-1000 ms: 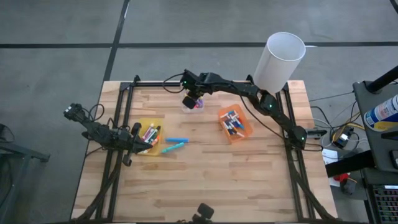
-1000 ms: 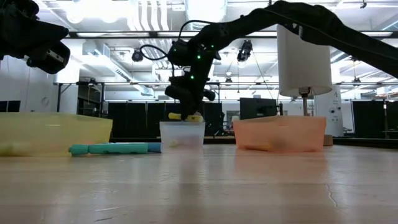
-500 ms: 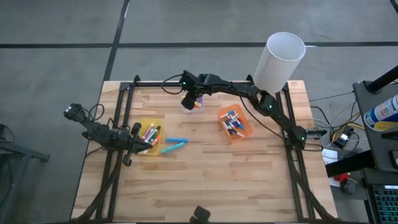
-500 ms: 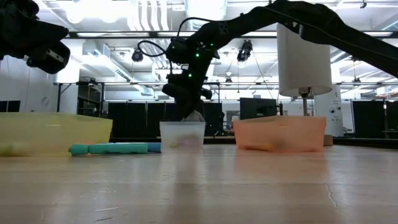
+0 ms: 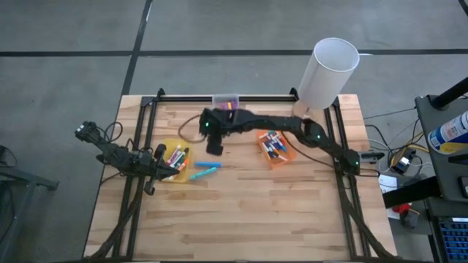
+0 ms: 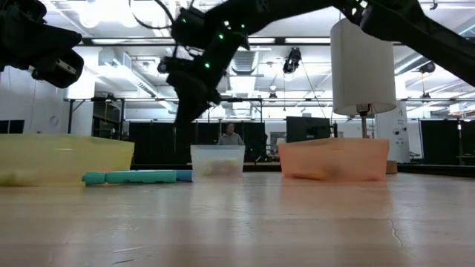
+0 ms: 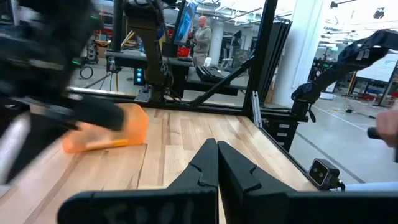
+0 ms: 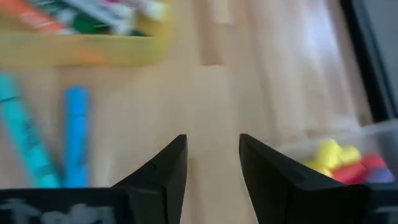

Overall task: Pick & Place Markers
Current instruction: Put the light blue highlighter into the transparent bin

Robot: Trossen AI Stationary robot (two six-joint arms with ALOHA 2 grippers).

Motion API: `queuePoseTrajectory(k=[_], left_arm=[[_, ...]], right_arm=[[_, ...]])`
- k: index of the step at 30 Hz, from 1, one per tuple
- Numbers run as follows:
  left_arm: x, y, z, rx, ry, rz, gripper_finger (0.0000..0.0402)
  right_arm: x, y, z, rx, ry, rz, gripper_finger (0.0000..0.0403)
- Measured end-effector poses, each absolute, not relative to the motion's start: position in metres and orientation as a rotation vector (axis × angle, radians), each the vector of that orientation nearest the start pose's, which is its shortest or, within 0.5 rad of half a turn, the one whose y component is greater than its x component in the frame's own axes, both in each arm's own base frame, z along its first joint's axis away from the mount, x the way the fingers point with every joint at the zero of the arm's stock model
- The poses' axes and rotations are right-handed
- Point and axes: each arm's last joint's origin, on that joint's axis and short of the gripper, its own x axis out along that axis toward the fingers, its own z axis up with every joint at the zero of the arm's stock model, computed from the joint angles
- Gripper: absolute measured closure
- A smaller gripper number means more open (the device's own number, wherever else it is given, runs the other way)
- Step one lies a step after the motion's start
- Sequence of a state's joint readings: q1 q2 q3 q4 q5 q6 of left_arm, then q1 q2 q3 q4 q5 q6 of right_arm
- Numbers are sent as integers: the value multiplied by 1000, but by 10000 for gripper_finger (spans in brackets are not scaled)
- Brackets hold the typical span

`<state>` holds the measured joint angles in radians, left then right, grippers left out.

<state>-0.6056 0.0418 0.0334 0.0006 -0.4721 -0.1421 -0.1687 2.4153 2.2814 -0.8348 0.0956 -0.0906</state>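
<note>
Two blue markers (image 5: pixel 205 169) lie flat on the wood beside the yellow bin (image 5: pixel 175 159), which holds more markers. A clear bin (image 5: pixel 225 102) at the far edge contains yellow, red and purple markers (image 8: pixel 341 157). An orange bin (image 5: pixel 276 146) holds several more. My right gripper (image 5: pixel 215 148) hangs open and empty above the table, slanting down, a little to the far right of the blue markers (image 8: pixel 74 134). My left gripper (image 7: pixel 216 163) is shut and level at the table's left, next to the yellow bin.
A tall white cylinder (image 5: pixel 329 69) stands at the far right corner. Black frame rails run along the table's left, right and far edges. Bare wood (image 5: pixel 248 212) fills the near half. A person (image 6: pixel 231 136) stands in the room behind.
My right gripper was over the clear bin with a yellow marker between its fingers. It has let the marker go there, then swung toward the table's near left, toward the blue markers, rolling its wrist as it went. The bins have kept their places.
</note>
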Motion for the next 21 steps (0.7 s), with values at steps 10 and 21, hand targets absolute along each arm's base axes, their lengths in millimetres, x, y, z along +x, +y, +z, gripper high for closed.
queuePoseTrajectory(k=[10, 21], left_arm=[[86, -43, 172, -138, 17, -132, 402], [86, -43, 172, -137, 17, -133, 401]], right_arm=[[526, -6, 226, -244, 941, 11, 270], [535, 31, 214, -306, 847, 126, 278]])
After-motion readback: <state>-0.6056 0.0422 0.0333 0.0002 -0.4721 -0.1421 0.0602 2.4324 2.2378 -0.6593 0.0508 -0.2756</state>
